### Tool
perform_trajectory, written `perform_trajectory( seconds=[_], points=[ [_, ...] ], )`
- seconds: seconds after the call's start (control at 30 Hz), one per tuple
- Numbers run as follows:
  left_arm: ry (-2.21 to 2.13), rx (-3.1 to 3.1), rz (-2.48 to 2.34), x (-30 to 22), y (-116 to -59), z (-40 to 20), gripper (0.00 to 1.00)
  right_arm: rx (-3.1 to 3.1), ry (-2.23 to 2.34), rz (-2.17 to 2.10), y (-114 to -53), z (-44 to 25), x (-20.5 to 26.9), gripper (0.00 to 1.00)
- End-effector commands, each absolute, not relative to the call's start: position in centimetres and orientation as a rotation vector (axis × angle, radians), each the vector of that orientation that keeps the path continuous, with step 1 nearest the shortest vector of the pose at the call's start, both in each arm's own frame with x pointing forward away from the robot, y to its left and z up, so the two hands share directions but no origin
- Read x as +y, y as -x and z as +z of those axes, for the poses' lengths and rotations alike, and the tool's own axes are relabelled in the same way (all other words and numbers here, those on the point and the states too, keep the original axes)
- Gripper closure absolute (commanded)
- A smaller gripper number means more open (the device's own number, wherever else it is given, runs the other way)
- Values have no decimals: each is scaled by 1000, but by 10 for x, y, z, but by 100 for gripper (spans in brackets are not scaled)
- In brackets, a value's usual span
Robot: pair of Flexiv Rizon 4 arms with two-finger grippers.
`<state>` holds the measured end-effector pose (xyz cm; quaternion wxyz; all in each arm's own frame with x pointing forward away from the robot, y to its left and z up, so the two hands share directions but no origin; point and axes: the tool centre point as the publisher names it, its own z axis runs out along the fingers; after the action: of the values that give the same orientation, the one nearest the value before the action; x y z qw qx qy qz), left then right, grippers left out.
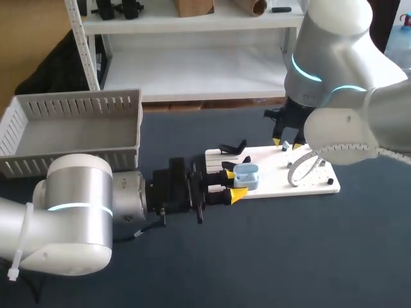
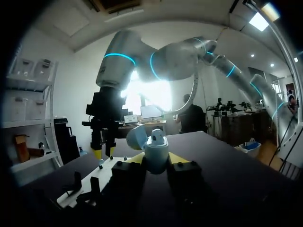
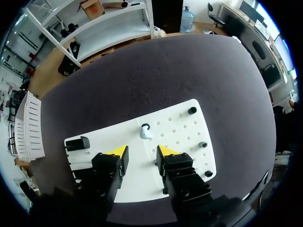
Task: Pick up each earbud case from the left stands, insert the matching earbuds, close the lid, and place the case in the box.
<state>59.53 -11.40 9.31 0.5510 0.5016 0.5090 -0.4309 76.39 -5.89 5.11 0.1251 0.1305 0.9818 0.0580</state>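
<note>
Earbud case (image 1: 246,175), light blue, lid tilted open: being pinched upright between the left jaws, over the white board (image 1: 263,160) on the table (image 1: 289,256). Holding the right jaws spread above the board, pointing down beside a white earbud (image 3: 145,132) lying on it.

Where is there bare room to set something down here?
Bare table on the white board's near side, and between board and box. Crowded: the board's left end, with stands, left gripper and earbud case; right gripper over its middle.
</note>
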Motion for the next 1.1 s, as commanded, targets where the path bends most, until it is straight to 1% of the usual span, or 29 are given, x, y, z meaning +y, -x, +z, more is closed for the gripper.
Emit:
perform_trajectory(
  seconds=[0.03, 0.33, 0.67, 1.1],
  points=[
    [-1176, 1203, -1005, -115, -592, 92, 100, 2853, -380, 191, -766, 48, -63, 62],
    [-1176, 1203, -1005, -115, -592, 92, 100, 2849, -382, 247, -770, 43, -64, 63],
    [-1176, 1203, -1005, -115, -592, 92, 100, 2852, -378, 270, -774, 38, -63, 68],
    [-1176, 1203, -1005, -115, -592, 92, 100, 2858, -393, 277, -779, 32, -64, 70]
  ],
)
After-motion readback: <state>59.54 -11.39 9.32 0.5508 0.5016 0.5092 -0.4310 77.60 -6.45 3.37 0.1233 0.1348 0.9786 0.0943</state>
